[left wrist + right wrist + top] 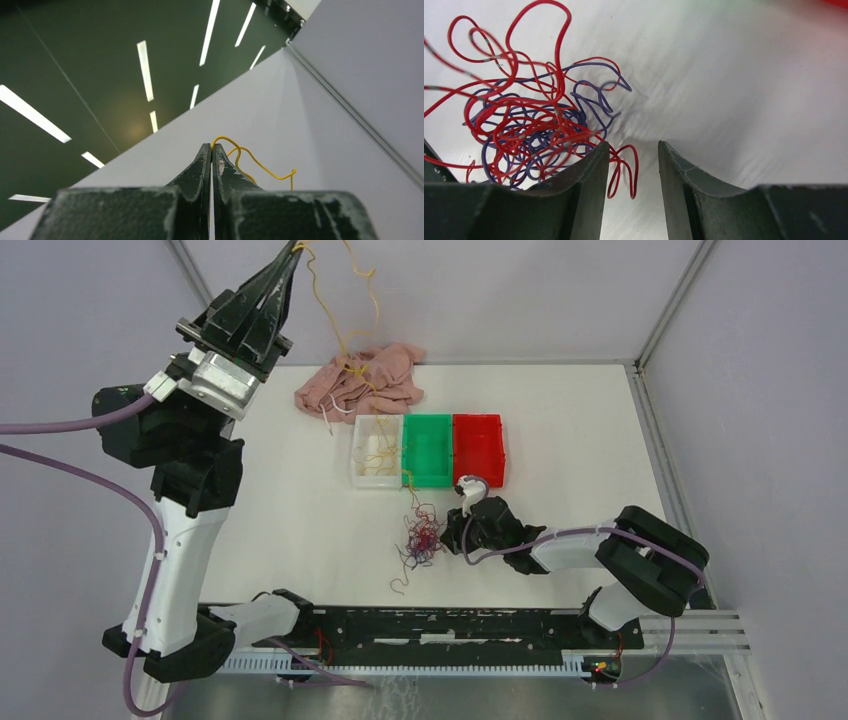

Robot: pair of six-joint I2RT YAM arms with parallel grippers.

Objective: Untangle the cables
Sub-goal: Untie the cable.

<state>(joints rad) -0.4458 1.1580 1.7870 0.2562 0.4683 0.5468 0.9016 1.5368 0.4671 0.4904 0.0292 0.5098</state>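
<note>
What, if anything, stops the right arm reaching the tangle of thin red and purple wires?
Likely nothing, so yes: the open right gripper sits beside the tangle, one red loop between its jaws.

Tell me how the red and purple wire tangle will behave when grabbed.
Probably floppy and light: the tangle is thin, curly loops. Likely lifts as one clump, since its strands interlace. The yellow cable drooping from the left gripper suggests little stiffness.
</note>
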